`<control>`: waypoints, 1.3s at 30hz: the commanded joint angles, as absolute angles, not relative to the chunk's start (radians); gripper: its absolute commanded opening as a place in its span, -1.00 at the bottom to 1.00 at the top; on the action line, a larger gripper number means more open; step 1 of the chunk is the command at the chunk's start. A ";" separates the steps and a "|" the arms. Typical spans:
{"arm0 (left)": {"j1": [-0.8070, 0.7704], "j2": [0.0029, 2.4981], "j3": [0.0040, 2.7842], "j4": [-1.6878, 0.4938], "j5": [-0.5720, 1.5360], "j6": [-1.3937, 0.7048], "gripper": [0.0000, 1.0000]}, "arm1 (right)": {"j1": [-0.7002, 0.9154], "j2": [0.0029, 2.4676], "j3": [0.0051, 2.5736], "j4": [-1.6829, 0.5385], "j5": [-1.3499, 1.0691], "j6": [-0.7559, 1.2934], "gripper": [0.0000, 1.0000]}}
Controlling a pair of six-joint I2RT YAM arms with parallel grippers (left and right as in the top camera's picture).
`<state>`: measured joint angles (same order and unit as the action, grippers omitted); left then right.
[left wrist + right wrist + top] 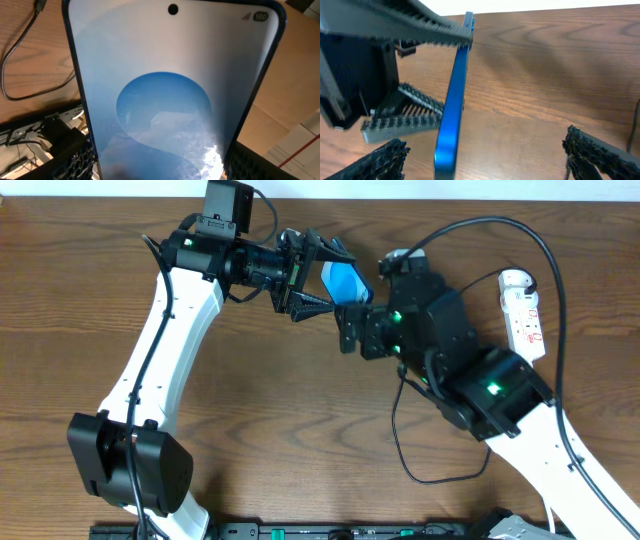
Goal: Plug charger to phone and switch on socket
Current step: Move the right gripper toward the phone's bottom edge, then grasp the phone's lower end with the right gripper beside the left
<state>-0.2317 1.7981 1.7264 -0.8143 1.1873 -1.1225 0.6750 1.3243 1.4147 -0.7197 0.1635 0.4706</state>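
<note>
Holding the phone [345, 281] off the desk [280, 410], the left end effector [312, 275] is clamped across the phone's side edges; in the right wrist view one toothed finger [420, 27] crosses its top and another [402, 117] sits against it lower down. Phone's long axis runs steeply up from those fingers, thin blue edge turned toward the right arm. Left wrist view shows only the screen, camera hole at the far end, so the charging end appears to sit back between the fingers; not visible.

Right end effector [352, 320] sits just beside the phone, on its lower right in the overhead view. Its fingertips [375, 160] stand wide apart with the phone's lower edge between them, touching neither. No connector seen in them.

Charger [420, 450] loops on the desk below the right arm; tip not located. Right arm is nearer to it.

Socket [525, 315] lies well apart, beyond the right arm. Switch state too small to tell.

My read: the plug-in turns on reaching the phone's gripped end.
</note>
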 commanded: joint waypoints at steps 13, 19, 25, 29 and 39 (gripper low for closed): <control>-0.228 1.767 1.737 -0.798 1.158 -1.177 0.56 | 0.682 1.394 1.430 -0.651 0.166 0.546 0.39; -0.227 1.767 1.737 -0.797 1.158 -1.176 0.56 | 0.682 1.394 1.431 -0.601 0.166 0.546 0.19; -0.227 1.767 1.737 -0.797 1.158 -1.176 0.56 | 0.682 1.392 1.431 -0.593 0.166 0.546 -0.06; -0.227 1.767 1.737 -0.796 1.155 -1.176 0.56 | 0.682 1.389 1.431 -0.587 0.152 0.546 -0.12; -0.227 1.767 1.737 -0.789 1.124 -1.176 0.56 | 0.682 1.387 1.431 -0.596 0.128 0.546 -0.38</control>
